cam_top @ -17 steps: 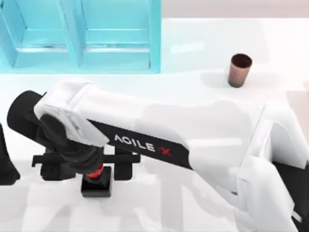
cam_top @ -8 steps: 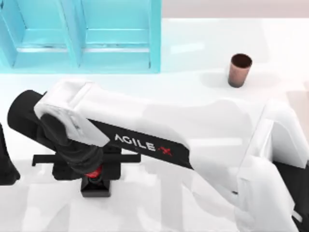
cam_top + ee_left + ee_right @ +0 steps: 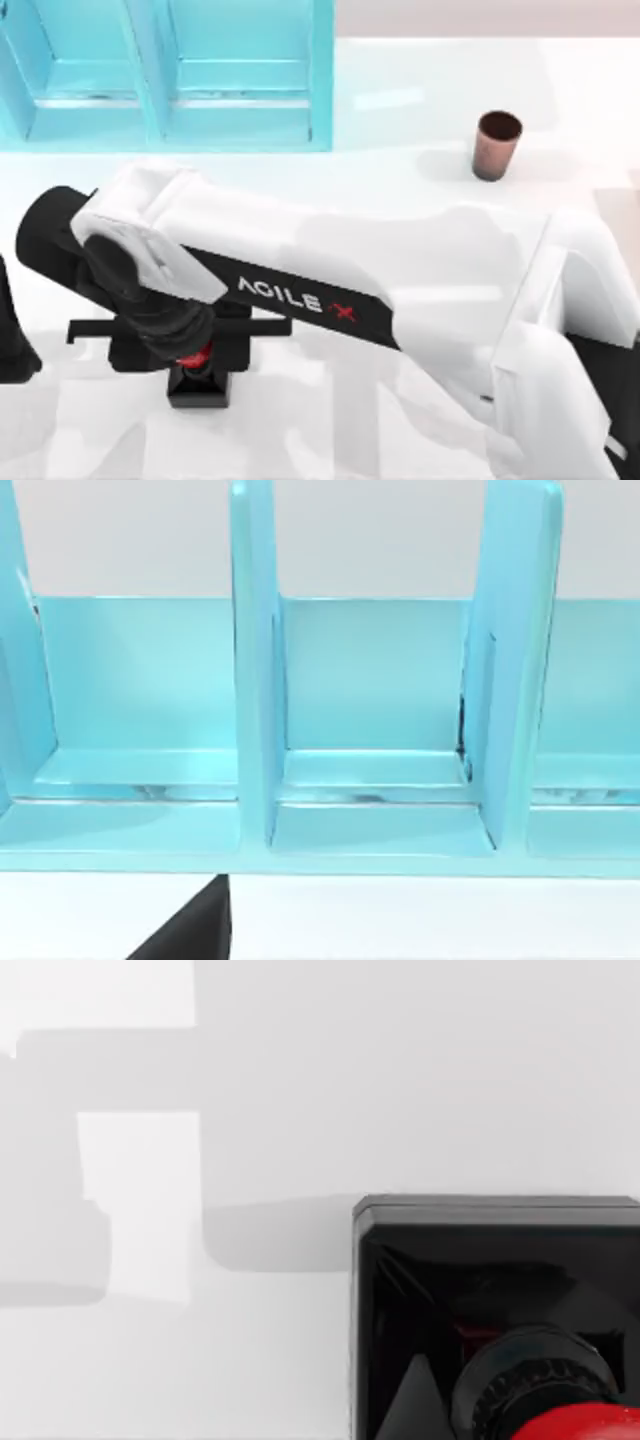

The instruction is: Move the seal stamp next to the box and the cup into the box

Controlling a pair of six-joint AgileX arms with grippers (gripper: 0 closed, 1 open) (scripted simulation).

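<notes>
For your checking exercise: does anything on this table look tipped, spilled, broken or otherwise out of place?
Nothing stands out. The small brown cylindrical cup stands upright on the white table, the black-based, red-knobbed seal stamp sits upright under the right gripper, and the blue box looks intact.

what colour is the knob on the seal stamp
Red, above a glossy black square base. The seal stamp shows it best in the right wrist view.

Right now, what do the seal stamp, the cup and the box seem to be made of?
Seal stamp: glossy black block that reflects, probably plastic or lacquer; red knob with a ribbed dark collar. Cup: coppery brown sheen, perhaps metal. Box: smooth light-blue walls, likely painted or plastic.
</notes>
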